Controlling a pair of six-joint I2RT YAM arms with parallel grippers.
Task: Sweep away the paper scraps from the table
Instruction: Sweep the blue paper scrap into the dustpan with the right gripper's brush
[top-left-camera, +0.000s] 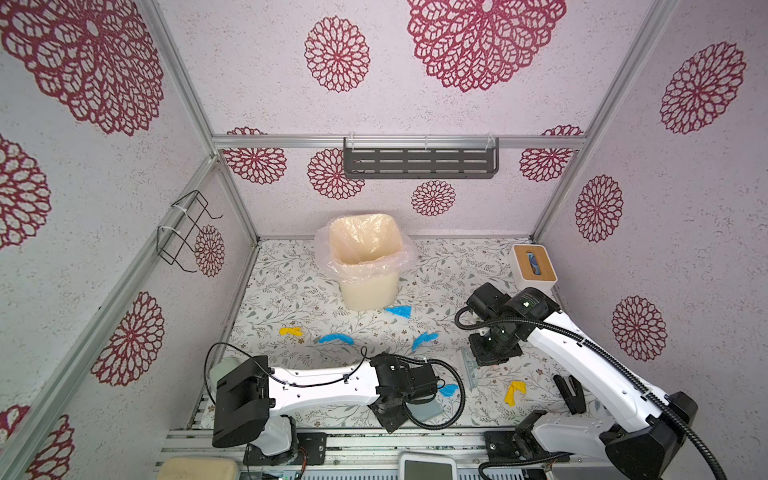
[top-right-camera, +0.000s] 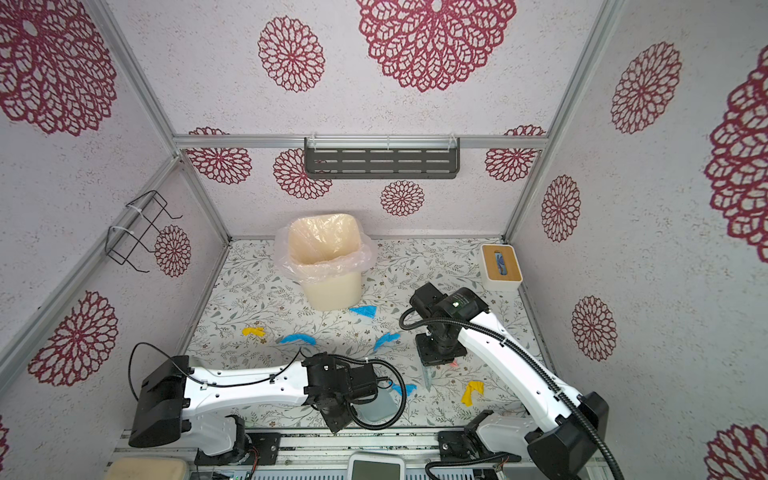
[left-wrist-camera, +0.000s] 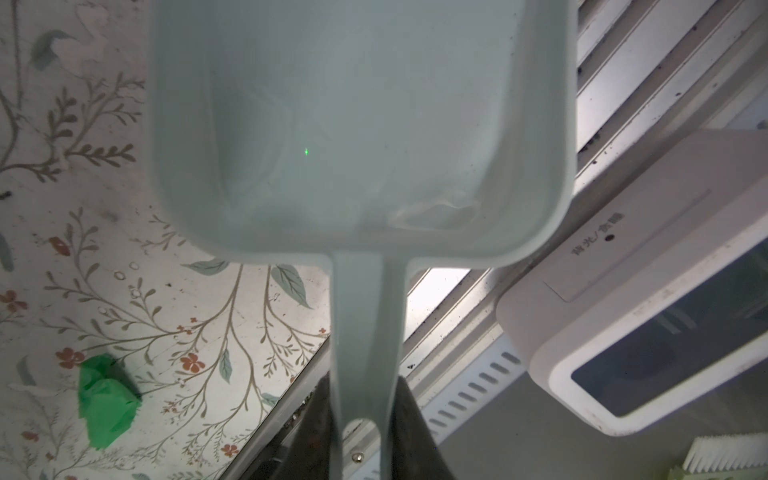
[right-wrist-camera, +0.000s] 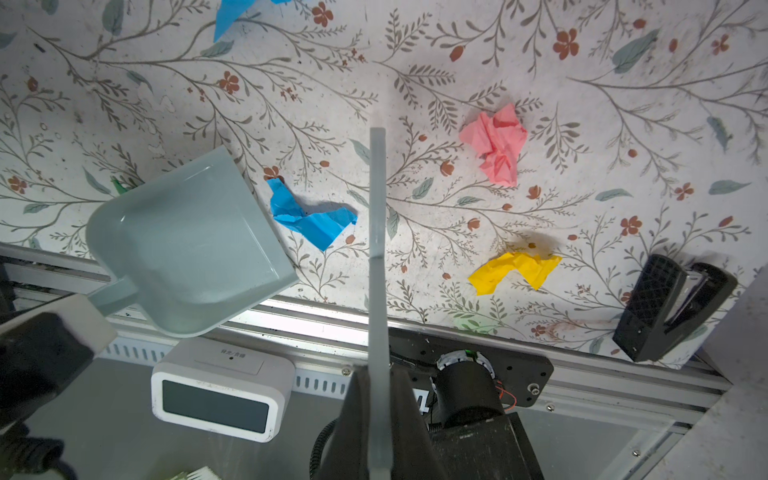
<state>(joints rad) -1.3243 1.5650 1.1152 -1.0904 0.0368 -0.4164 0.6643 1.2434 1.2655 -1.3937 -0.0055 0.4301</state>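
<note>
The only readable print is a small grey Chinese label (left-wrist-camera: 598, 235) on the white clock (left-wrist-camera: 540, 332). It reads "背光/贪睡", and the last two characters are blurred.

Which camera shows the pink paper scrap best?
The right wrist view: the pink scrap lies crumpled, fully exposed. In a top view only a sliver shows beneath the right arm; the left wrist view misses it.
</note>
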